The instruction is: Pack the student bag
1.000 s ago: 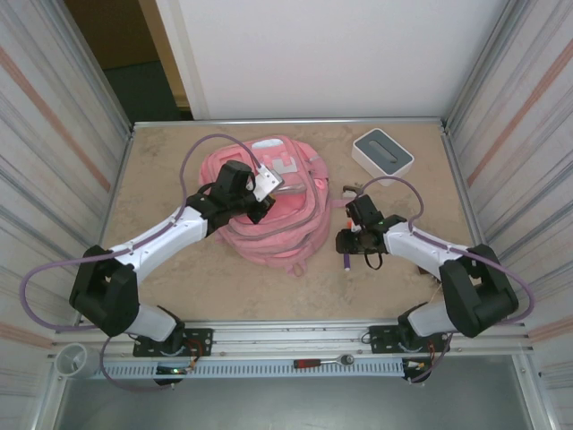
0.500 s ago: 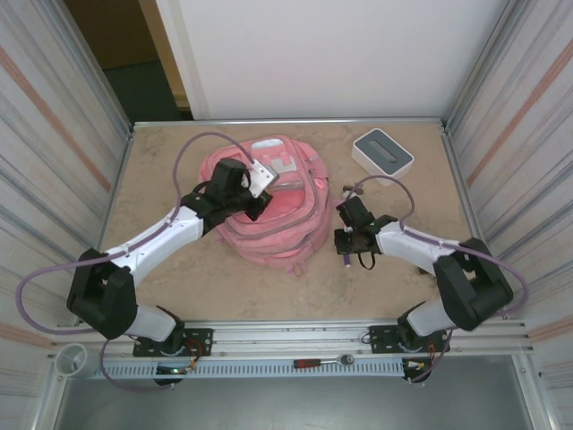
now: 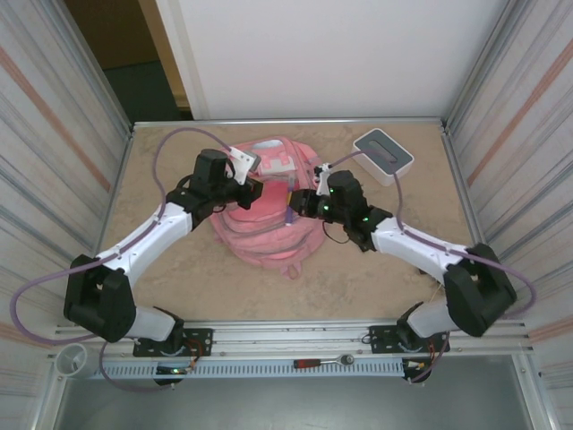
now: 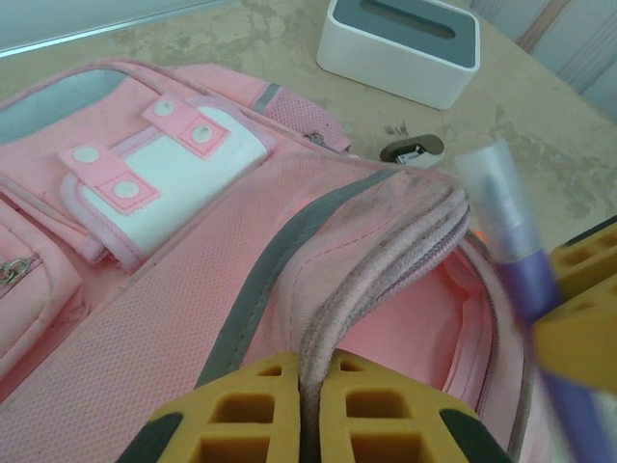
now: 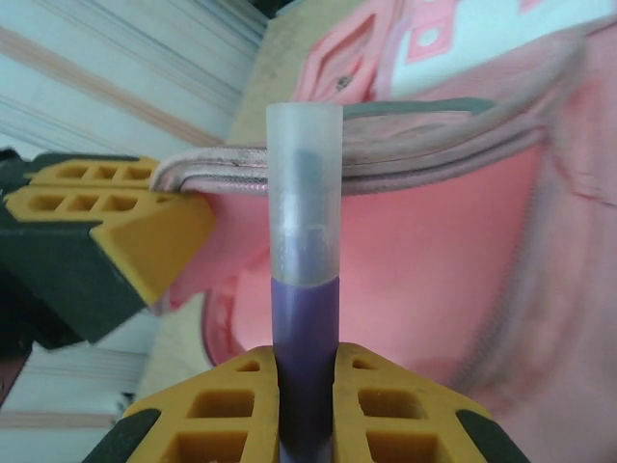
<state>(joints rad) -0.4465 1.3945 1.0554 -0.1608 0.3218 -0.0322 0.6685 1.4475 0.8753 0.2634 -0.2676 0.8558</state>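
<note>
Fabric sets the terms here. Left gripper [image 4: 308,391] is pinched shut on the lifted zipper rim of the student bag [image 3: 269,235], which slumps on the table [image 3: 170,269] toward its far edge. The bag looks soft and light and likely sags wherever unsupported, so that firmer piped rim seems the best hold. Right gripper [image 5: 307,381] clamps a purple pen [image 5: 305,193], rigid, slim and perhaps slippery, at the bag's mouth. White-and-grey box [image 3: 382,154] sits far right.
</note>
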